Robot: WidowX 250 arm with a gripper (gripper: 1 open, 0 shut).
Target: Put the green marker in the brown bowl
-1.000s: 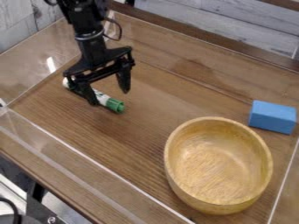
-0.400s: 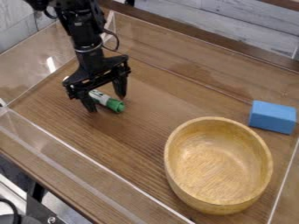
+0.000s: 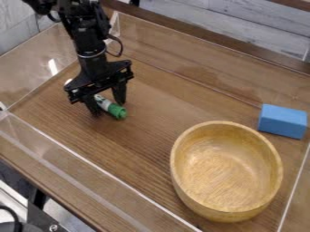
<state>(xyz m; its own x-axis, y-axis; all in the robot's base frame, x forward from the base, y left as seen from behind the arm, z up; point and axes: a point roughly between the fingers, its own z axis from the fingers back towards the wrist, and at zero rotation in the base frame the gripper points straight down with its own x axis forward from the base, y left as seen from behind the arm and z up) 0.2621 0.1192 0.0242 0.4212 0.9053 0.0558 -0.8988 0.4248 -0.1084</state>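
The green marker lies on the wooden table at the left, its green cap pointing toward the front right; its white barrel is mostly hidden under the gripper. My gripper points straight down over it, with one finger on either side of the barrel. The jaws are partly drawn in and a gap still shows, so it reads as open. I cannot tell whether the pads touch the marker. The brown bowl, a wide, shallow, light wooden bowl, stands empty at the front right, well apart from the gripper.
A small blue block sits at the right edge behind the bowl. Clear plastic walls fence the table at the front left and along the back. Bare wood lies between the marker and the bowl.
The gripper has sunk a little onto the marker and its jaws have narrowed from wide open to partly closed around it. The marker's cap end has shifted slightly to the front left; the bowl and block have not moved.
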